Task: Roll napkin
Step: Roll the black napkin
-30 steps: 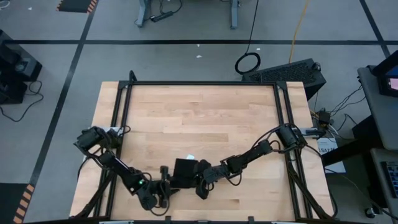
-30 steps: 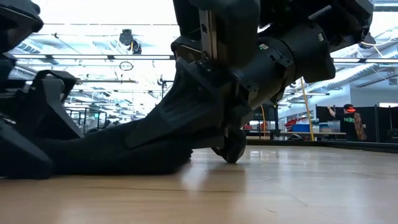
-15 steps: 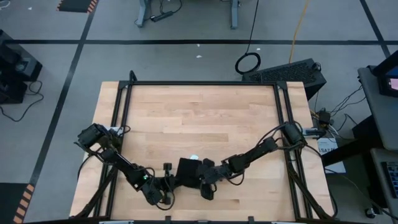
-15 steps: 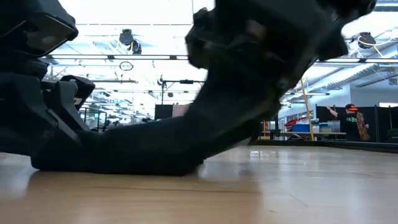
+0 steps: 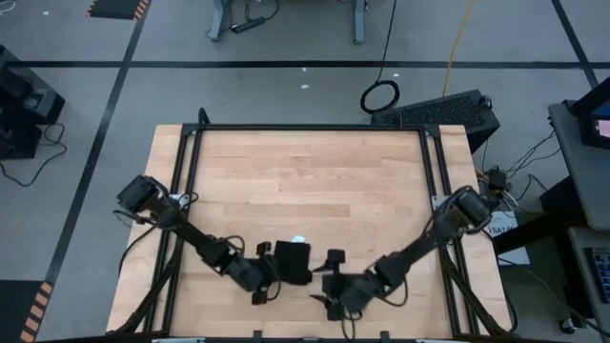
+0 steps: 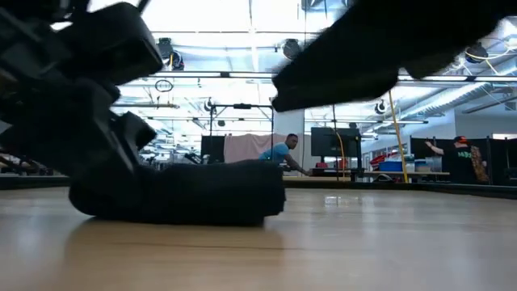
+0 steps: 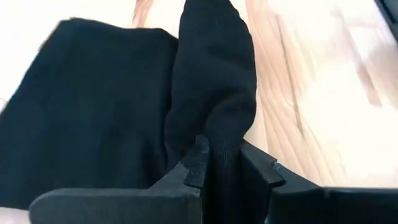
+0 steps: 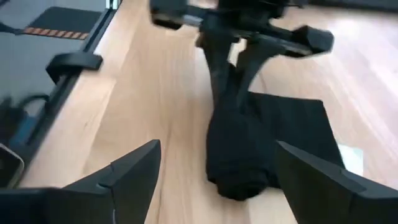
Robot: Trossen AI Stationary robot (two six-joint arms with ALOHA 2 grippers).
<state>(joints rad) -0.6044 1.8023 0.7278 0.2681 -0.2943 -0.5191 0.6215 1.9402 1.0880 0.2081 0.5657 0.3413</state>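
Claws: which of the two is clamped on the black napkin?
The left claw pinches the napkin's rolled edge; the right claw stands wide open, clear of it.
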